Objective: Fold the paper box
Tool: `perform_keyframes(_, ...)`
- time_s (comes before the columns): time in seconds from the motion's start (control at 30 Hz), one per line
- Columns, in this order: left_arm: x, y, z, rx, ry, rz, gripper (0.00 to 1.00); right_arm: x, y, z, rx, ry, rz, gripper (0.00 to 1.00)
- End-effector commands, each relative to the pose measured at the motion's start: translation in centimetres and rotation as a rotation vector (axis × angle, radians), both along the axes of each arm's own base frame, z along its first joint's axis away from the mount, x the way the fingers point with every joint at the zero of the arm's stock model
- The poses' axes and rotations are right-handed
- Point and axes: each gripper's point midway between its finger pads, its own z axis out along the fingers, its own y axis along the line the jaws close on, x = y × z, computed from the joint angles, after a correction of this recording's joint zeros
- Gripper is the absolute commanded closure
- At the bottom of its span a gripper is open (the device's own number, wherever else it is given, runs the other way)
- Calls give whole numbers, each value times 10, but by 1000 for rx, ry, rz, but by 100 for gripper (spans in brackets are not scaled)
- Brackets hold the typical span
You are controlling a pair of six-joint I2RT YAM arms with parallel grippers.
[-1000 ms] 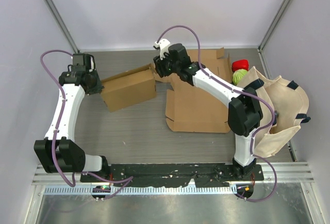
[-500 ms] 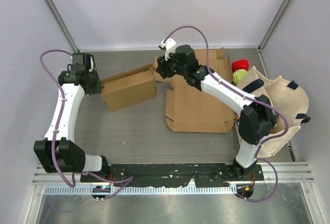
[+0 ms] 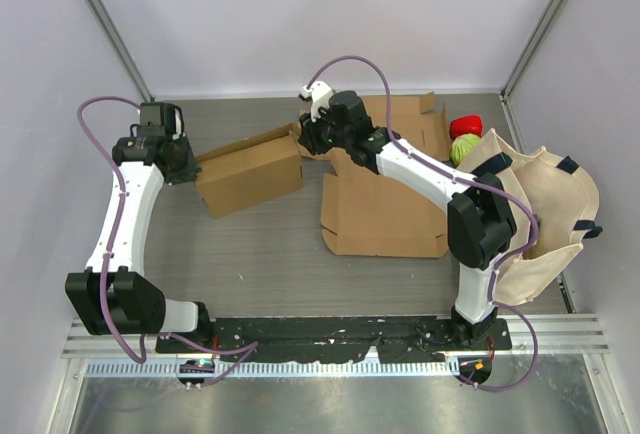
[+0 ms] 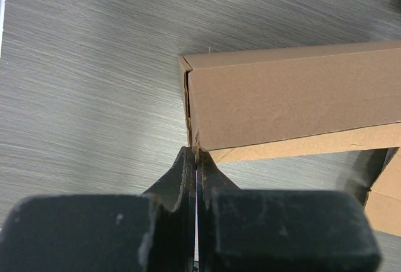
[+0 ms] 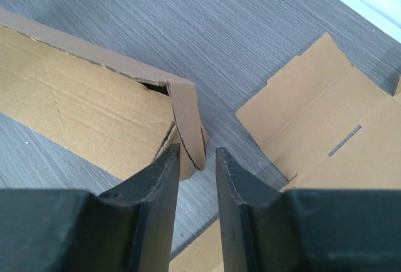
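Note:
The paper box (image 3: pixel 250 176) is a brown carton lying on its side on the grey table. At its left end my left gripper (image 3: pixel 190 166) is shut. In the left wrist view its fingertips (image 4: pixel 196 153) pinch the thin cardboard edge at the lower corner of the box (image 4: pixel 294 96). My right gripper (image 3: pixel 305 139) is at the box's right end. In the right wrist view it (image 5: pixel 197 153) stands open, with a curled end flap (image 5: pixel 188 118) of the box (image 5: pixel 75 112) hanging between the fingers and a gap on each side.
A flat, unfolded cardboard sheet (image 3: pixel 385 194) lies to the right of the box, under the right arm, and also shows as cardboard sheet (image 5: pixel 332 134). A cream tote bag (image 3: pixel 545 214) slumps at the right edge. A red and green object (image 3: pixel 465 136) sits behind it.
The right gripper swung slightly right, then came back left to the box's right end, and its jaws narrowed around the flap. The left arm and the box stayed put.

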Motion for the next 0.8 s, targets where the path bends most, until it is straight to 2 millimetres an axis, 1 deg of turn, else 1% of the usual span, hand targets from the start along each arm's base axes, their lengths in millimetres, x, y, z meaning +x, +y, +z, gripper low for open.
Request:
perform_keyframes(0.0, 5, -3, 20, -14, -62, -5, 100, 7, 17, 42, 82, -79, 17, 69)
perform_keyframes(0.03, 5, -3, 20, -15, -62, -5, 100, 5, 19, 45, 96, -73, 25, 73)
perform_keyframes(0.07, 4, -3, 19, -16, -61, -4, 100, 5, 20, 49, 105, -74, 24, 80)
perform_keyframes(0.1, 5, -3, 20, -16, -65, -4, 100, 3, 21, 53, 108, -69, 22, 83)
perform_keyframes(0.13, 5, -3, 19, -17, -62, -6, 100, 1, 22, 56, 110, -63, 20, 90)
perform_keyframes(0.17, 5, -4, 20, -18, -64, -7, 100, -1, 23, 57, 115, -48, 20, 93)
perform_keyframes(0.2, 5, -3, 20, -18, -62, -5, 100, -2, 23, 62, 117, -23, 13, 97)
perform_keyframes(0.23, 4, -4, 19, -17, -62, -8, 100, -3, 24, 61, 111, 3, 11, 99)
perform_keyframes(0.37, 5, -4, 19, -19, -64, -8, 100, -12, 28, 61, 141, 128, -5, 99)
perform_keyframes(0.47, 4, -5, 18, -26, -59, -10, 100, -14, 32, 58, 144, 209, -14, 99)
perform_keyframes(0.5, 4, -5, 18, -28, -61, -11, 100, -19, 34, 61, 162, 259, -22, 99)
perform_keyframes(0.53, 4, -6, 19, -31, -63, -13, 100, -20, 38, 55, 165, 295, -19, 99)
perform_keyframes(0.63, 4, -7, 20, -33, -66, -12, 100, -29, 44, 52, 213, 396, -37, 99)
perform_keyframes(0.7, 4, -6, 20, -34, -66, -12, 100, -32, 45, 50, 225, 426, -45, 99)
perform_keyframes(0.77, 5, -7, 20, -38, -68, -13, 100, -30, 43, 42, 209, 431, -77, 99)
